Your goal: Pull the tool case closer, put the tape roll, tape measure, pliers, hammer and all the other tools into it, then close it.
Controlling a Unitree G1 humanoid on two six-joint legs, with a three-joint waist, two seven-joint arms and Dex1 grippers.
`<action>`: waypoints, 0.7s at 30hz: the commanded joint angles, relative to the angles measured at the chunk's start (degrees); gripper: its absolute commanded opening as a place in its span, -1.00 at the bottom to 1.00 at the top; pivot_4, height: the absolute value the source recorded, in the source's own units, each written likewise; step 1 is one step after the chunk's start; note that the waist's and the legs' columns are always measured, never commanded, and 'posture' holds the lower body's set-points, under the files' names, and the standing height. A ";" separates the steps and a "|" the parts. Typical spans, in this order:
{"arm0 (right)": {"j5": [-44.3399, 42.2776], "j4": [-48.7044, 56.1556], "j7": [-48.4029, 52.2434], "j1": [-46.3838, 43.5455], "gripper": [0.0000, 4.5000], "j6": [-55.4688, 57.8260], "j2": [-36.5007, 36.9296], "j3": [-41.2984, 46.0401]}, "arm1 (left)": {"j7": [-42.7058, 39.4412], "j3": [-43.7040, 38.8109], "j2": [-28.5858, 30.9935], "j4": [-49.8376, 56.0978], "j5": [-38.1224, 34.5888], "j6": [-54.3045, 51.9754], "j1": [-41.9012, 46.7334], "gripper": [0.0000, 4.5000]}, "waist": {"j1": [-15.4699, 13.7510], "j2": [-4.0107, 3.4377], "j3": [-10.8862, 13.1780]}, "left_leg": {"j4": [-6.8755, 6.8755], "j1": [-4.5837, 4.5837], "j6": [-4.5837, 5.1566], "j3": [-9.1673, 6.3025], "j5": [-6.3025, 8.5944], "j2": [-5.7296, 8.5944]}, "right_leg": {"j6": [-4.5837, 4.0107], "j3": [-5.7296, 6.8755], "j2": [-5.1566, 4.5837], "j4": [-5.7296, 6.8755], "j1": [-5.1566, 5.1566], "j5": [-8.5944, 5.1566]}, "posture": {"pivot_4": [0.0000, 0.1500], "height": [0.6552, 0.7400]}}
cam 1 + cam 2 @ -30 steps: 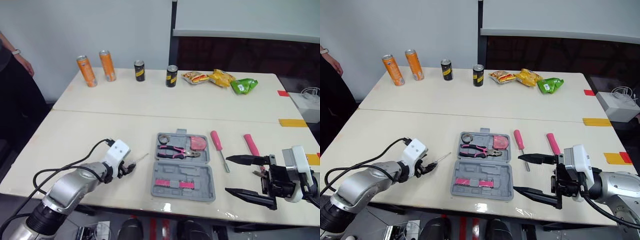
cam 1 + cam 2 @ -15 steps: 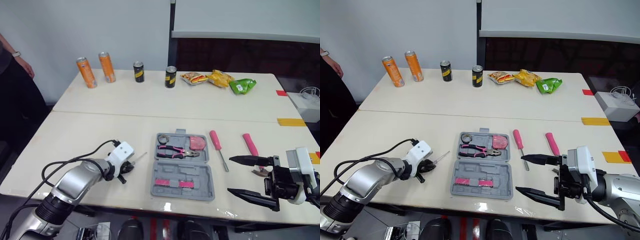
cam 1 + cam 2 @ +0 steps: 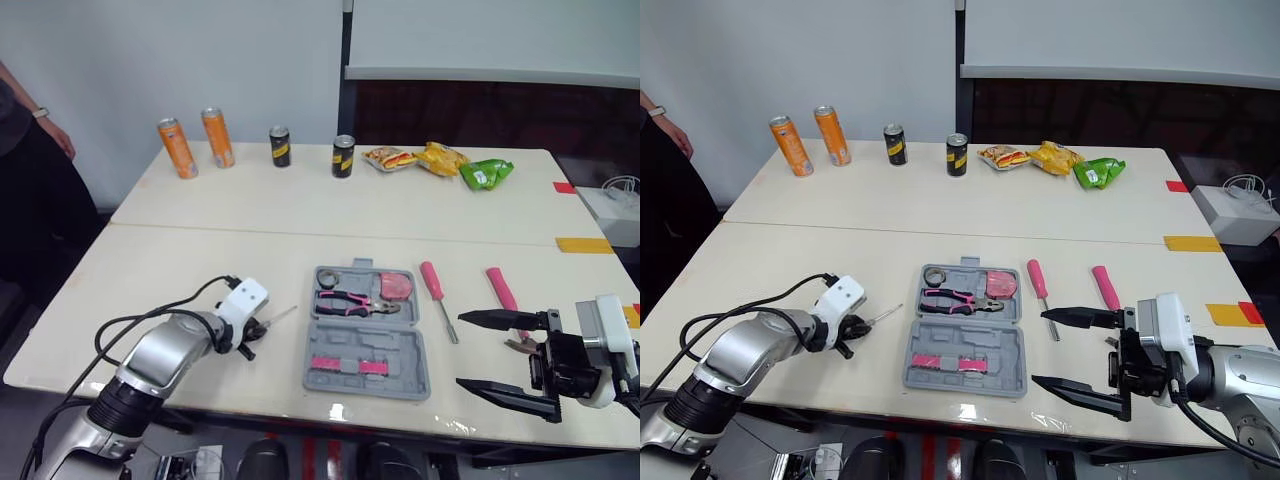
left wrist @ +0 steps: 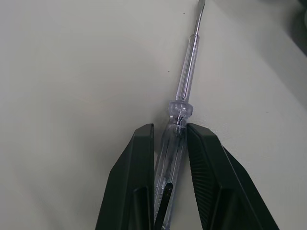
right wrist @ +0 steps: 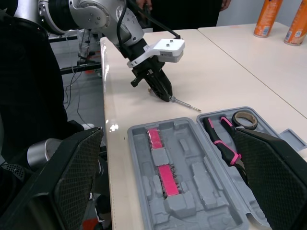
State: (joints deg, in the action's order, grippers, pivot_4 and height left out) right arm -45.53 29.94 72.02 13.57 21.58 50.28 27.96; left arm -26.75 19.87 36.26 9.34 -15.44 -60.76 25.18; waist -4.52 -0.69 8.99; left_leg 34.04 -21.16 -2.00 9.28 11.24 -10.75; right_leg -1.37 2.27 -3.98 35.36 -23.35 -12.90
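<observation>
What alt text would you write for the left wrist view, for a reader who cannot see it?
The left gripper has its two black fingers closed on the clear handle of a thin screwdriver. The shaft and flat tip point away from the gripper, across the pale table.

Left hand tight around clear-handled screwdriver on table.

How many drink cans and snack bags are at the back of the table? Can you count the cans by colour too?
Orange cans: 2
Black cans: 2
Snack bags: 3
Total: 7
</observation>
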 commanded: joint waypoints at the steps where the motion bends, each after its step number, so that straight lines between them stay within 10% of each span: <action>1: 0.00 0.42 0.16 -0.20 1.00 -1.25 -0.32 0.42 | -1.75 0.94 0.50 -0.62 1.99 0.72 1.31 -0.52 | -0.01 -0.01 -0.01 | 0.00 0.00 0.01 0.00 0.00 0.01 | 0.01 0.00 -0.02 0.00 0.00 0.00 | 1.00 1.00; 11: 0.34 0.60 -0.09 0.05 1.00 -2.08 -0.98 -0.08 | -5.19 1.71 0.11 -4.01 4.97 3.94 2.19 -0.52 | -0.05 -0.01 -0.01 | 0.00 -0.02 0.02 -0.01 0.00 0.03 | 0.02 0.00 -0.03 -0.06 -0.03 0.01 | 1.00 1.00; 15: 0.75 -0.01 0.20 -0.43 1.00 -2.51 -1.35 -0.70 | -6.79 2.36 0.52 -4.86 6.13 6.03 1.38 -0.99 | -0.03 -0.02 -0.01 | -0.01 -0.02 0.02 -0.01 0.00 0.03 | 0.03 0.00 -0.04 -0.06 -0.02 0.02 | 1.00 1.00; 21: 1.20 -0.75 0.32 -0.68 1.00 -3.44 -1.75 -1.33 | -7.83 1.23 0.96 -3.71 7.00 6.85 -0.21 -1.00 | 0.00 -0.07 -0.04 | -0.03 -0.02 0.01 0.00 0.00 0.03 | 0.04 0.00 -0.04 -0.10 -0.02 0.01 | 1.00 1.00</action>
State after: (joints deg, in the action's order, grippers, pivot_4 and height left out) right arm -43.95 29.21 72.01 13.34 19.27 48.92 26.28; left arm -34.24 21.37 36.59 5.71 -9.53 -53.82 26.04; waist -4.52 -0.75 8.95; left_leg 34.01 -21.18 -1.99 9.28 11.24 -10.72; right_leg -1.33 2.28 -4.02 35.26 -23.38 -12.89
